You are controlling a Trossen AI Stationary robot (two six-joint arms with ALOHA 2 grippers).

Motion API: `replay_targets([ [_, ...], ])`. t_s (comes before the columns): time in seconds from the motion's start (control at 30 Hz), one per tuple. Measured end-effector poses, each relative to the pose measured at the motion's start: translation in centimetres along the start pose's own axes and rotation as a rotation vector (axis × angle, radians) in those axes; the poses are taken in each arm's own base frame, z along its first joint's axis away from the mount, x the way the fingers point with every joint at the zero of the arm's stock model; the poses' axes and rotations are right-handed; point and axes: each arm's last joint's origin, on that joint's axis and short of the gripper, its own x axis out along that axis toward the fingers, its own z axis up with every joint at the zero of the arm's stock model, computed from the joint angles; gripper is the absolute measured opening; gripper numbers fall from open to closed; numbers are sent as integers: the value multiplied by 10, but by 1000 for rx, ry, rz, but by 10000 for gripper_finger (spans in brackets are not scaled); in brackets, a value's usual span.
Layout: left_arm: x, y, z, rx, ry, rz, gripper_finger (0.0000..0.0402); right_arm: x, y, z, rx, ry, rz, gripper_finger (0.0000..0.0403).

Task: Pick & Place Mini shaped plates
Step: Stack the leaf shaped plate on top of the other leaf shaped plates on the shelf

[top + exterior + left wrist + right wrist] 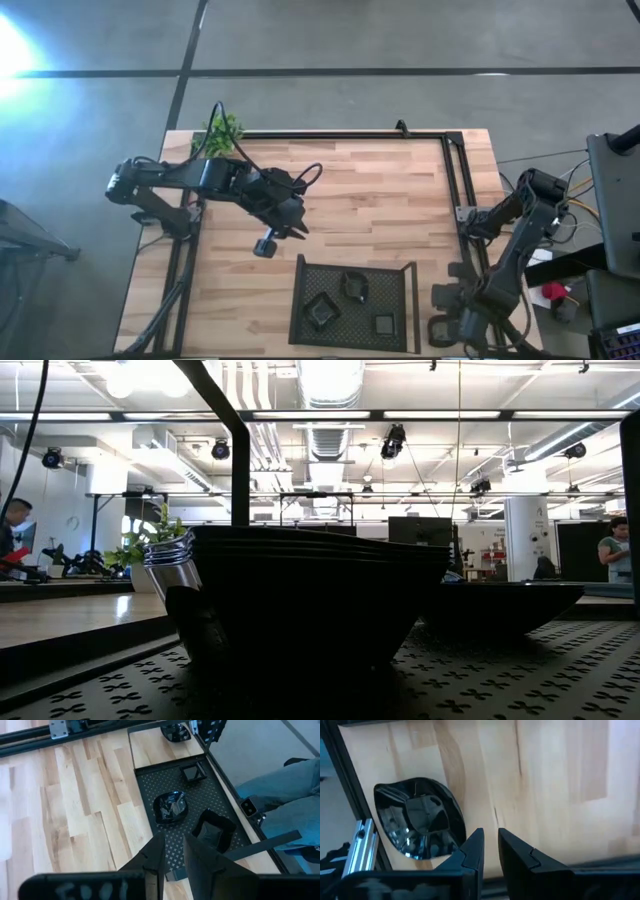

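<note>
Three black glossy mini shaped plates lie in the black mesh tray (300,300) near the table's front edge: an angular one (171,807), a square one (212,831) and a small square one (192,771). Another plate (417,817) (440,297) rests on the wood to the right of the tray. My right gripper (491,845) points down just beside this plate, on its far side, with a narrow empty gap between its fingers. My left gripper (174,852) hangs above the table's middle, slanting down toward the tray, its fingers a little apart and empty.
A black frame rail (350,805) runs close beside the plate on the wood. A small green plant (222,130) stands at the far left. The tray has raised walls (412,300). A person's legs (280,795) are at the table's near edge. Bare wood (370,200) lies in the middle.
</note>
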Motion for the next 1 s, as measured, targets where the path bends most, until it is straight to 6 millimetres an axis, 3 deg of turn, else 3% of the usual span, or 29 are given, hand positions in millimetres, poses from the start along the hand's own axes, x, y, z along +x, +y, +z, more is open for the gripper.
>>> replay_targets([
  [0.3,0,1,0,-22,5,22,62,26,-3,-2,-9,-14,45,52],
  [1.0,1,1,0,-22,10,43,62,62,-5,-4,-91,-68,195,52],
])
